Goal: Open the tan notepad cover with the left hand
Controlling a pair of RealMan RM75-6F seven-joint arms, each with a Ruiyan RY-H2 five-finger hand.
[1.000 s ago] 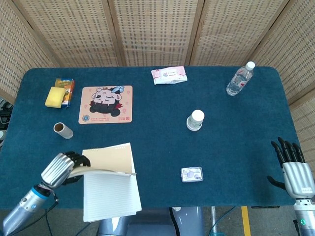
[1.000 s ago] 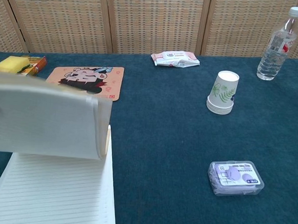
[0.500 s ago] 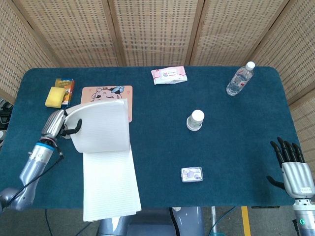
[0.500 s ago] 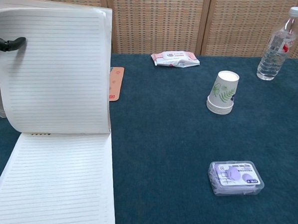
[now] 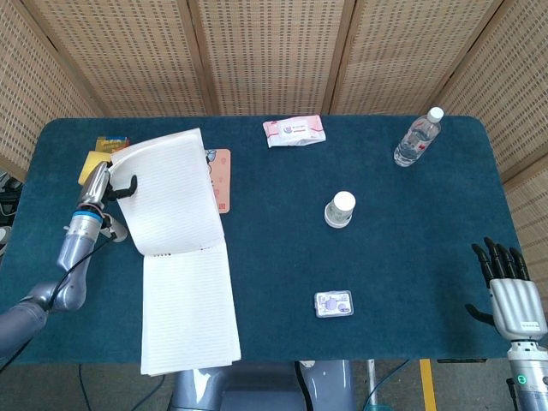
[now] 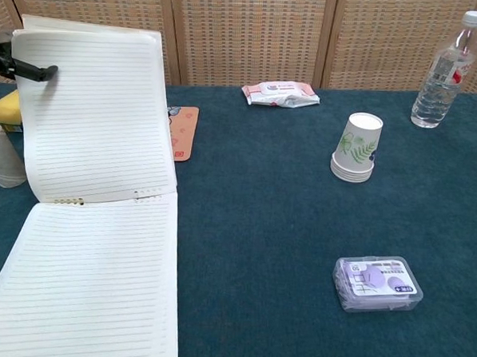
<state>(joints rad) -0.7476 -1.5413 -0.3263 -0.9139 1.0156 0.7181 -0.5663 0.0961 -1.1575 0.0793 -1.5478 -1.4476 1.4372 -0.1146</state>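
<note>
The notepad lies at the table's front left with its lined pages flat. Its cover stands raised and tilted back toward the far side, showing a lined white inner face. My left hand grips the cover's upper left edge, one dark finger hooked over the front. In the chest view the cover rises from the binding above the pages, and the left hand shows at its top left corner. My right hand hovers at the front right corner with fingers spread, holding nothing.
The raised cover partly hides a cartoon mouse pad. A yellow sponge and a cardboard roll sit left of it. Farther right are a wipes pack, paper cups, a water bottle and a small plastic box.
The left hand has swung the cover up from nearly flat and carried it toward the far side, so the lined pages now lie bare. The right hand has stayed put.
</note>
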